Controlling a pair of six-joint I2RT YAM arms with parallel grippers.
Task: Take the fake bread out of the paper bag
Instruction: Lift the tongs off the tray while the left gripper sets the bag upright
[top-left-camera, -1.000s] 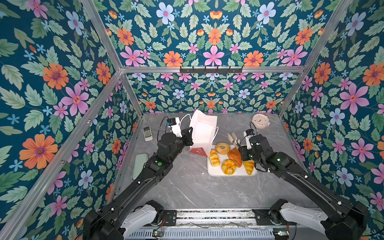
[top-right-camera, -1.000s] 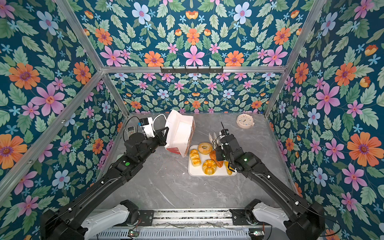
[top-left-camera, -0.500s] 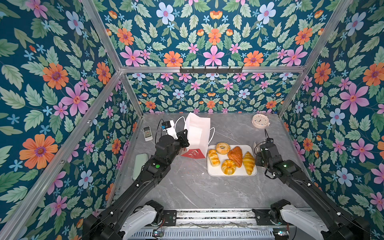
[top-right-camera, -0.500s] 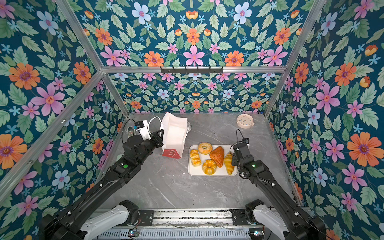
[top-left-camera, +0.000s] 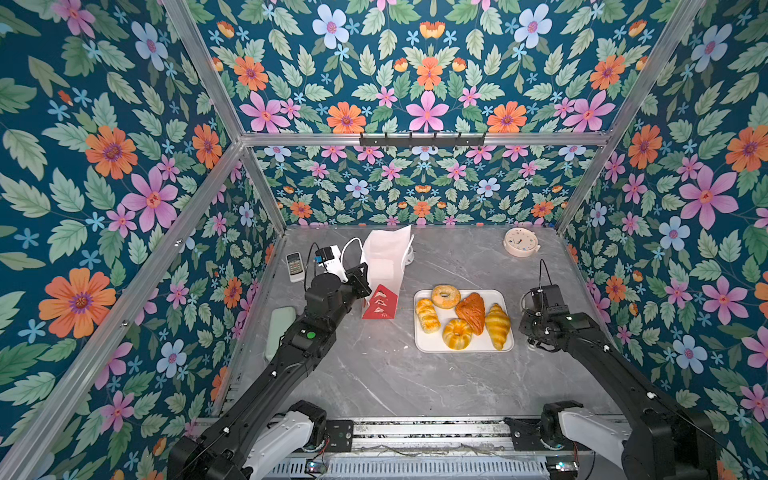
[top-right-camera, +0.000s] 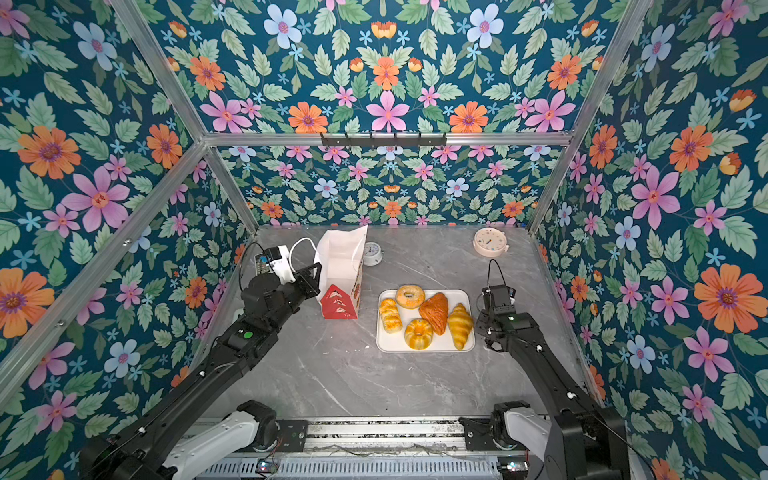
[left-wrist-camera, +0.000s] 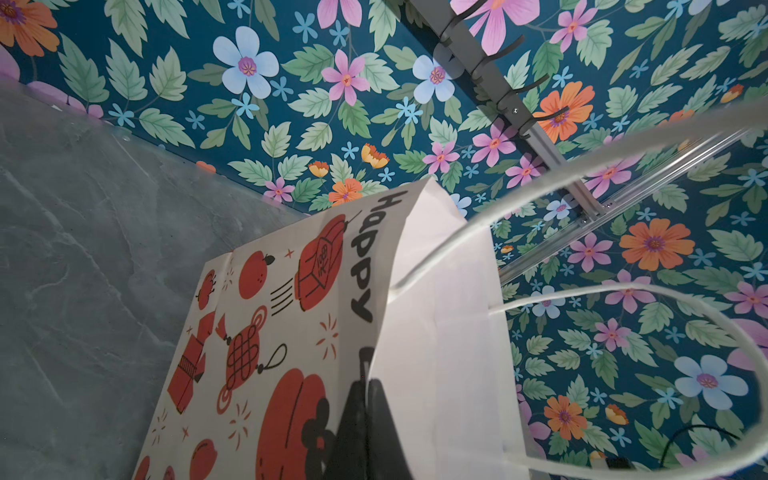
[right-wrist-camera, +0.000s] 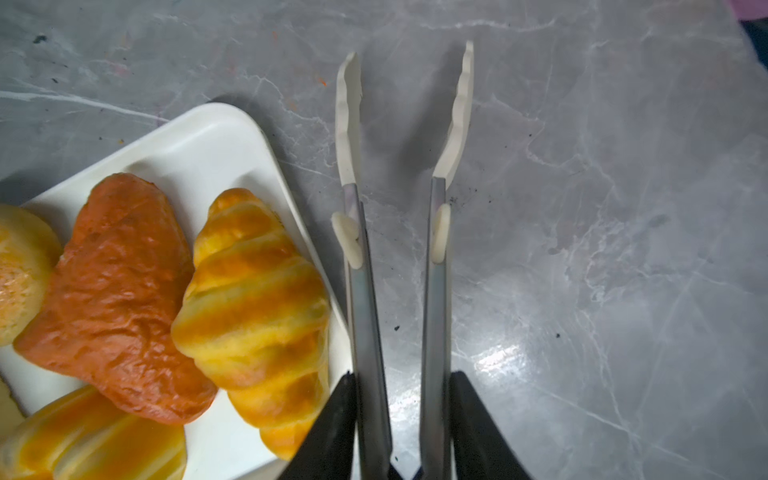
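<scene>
The paper bag (top-left-camera: 384, 266) stands at the back left, white above and red below, its mouth toward the back wall. My left gripper (left-wrist-camera: 365, 386) is shut on the bag's top edge (left-wrist-camera: 415, 332), with the white cord handles looping past it. Five pieces of fake bread lie on the white tray (top-left-camera: 424, 347): twist loaf (top-left-camera: 427, 315), bagel (top-left-camera: 445, 296), brown triangular pastry (top-left-camera: 471, 311), round bun (top-left-camera: 457, 333) and croissant (top-left-camera: 497, 325). My right gripper (right-wrist-camera: 403, 382) is shut on metal tongs (right-wrist-camera: 357, 249). The tong tips are apart and empty, over bare table beside the tray's right edge.
A round cream timer (top-left-camera: 519, 242) sits at the back right. A small alarm clock (top-right-camera: 372, 252) stands behind the bag. A remote (top-left-camera: 295, 268) and a pale green pad (top-left-camera: 280, 328) lie along the left wall. A hook rail (top-left-camera: 422, 139) runs across the back wall.
The right gripper has drawn back with the tongs from over the tray to its right side, and the croissant now lies on the tray. The left gripper moved the bag left.
</scene>
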